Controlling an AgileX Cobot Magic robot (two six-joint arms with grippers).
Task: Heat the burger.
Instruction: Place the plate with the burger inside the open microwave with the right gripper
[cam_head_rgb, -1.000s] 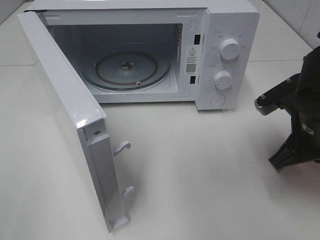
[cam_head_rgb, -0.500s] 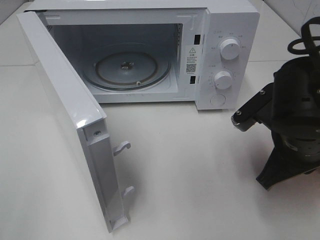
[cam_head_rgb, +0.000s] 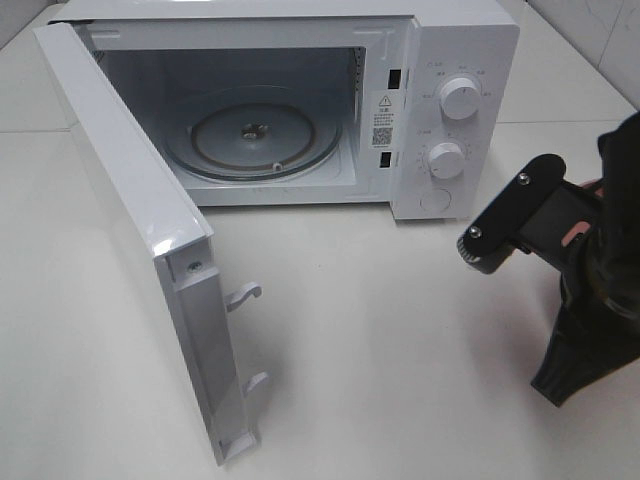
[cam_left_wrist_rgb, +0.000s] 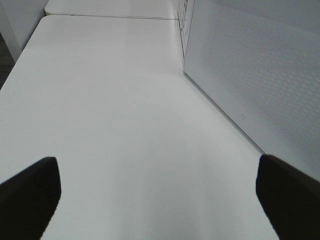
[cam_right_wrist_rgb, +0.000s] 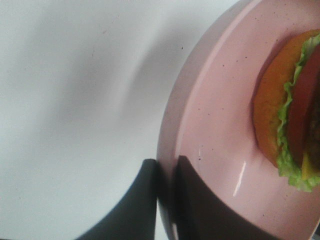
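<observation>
The right gripper pinched the rim of the pink plate, with the burger on it, at four o'clock from the microwave. Its door stood open. The left gripper was spread wide

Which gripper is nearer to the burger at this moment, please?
The right gripper: its fingers clamp the pink plate by its rim, near the burger. The left gripper hangs open beside the microwave door, no burger in view.
</observation>
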